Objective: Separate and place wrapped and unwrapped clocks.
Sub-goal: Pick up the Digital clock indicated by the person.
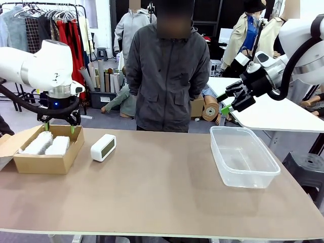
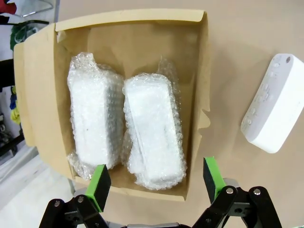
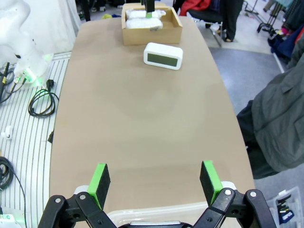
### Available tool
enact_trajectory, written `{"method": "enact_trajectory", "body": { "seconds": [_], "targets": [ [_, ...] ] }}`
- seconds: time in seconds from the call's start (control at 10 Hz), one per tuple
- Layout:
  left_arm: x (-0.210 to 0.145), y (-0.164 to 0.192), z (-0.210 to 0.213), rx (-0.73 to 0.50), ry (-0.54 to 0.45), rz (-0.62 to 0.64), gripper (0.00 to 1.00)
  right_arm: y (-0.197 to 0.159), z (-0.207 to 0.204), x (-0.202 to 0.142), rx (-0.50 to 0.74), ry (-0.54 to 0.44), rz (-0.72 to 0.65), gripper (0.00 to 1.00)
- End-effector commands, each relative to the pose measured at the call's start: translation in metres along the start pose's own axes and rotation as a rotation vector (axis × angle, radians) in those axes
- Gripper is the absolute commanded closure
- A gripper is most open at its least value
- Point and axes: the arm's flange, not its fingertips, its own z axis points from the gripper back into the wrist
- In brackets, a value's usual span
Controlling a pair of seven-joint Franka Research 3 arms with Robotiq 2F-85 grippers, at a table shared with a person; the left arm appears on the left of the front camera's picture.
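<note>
Two bubble-wrapped clocks (image 1: 48, 144) lie side by side in the brown cardboard box (image 1: 38, 163) at the table's left; from the left wrist they appear as one wrapped clock (image 2: 92, 121) beside the other (image 2: 154, 130). My left gripper (image 1: 58, 128) hangs open above the box's near half, nothing between its green pads (image 2: 99, 185). The bare white clock (image 1: 103, 147) stands on the table right of the box, also seen as a white block (image 2: 275, 111) and with its display facing the right wrist (image 3: 163, 55). My right gripper (image 1: 227, 103) is open, raised above the tub's left side.
A clear plastic tub (image 1: 243, 156) sits at the table's right, its rim (image 3: 156, 216) under the right gripper. A person in a grey jacket (image 1: 167, 71) stands at the far edge, hands behind the back. Bare tabletop lies between clock and tub.
</note>
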Motion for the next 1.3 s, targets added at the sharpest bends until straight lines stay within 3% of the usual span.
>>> {"method": "enact_trajectory", "body": {
  "seconds": [0.0,0.8,1.0,1.2],
  "targets": [
    [0.000,0.004,-0.003,-0.004,-0.009,-0.011,0.00,0.000,0.001,0.002,0.001,0.002,0.004,0.00],
    [0.000,0.000,-0.001,0.000,0.002,-0.001,0.00,0.000,0.001,0.002,0.001,0.002,0.004,0.00],
    [0.003,-0.002,0.011,-0.180,0.195,-0.193,0.00,0.000,0.001,0.002,0.001,0.002,0.004,0.00],
    [0.007,-0.009,0.027,-0.265,0.236,-0.308,0.00,0.000,0.001,0.002,0.001,0.002,0.004,0.00]
  ]
}}
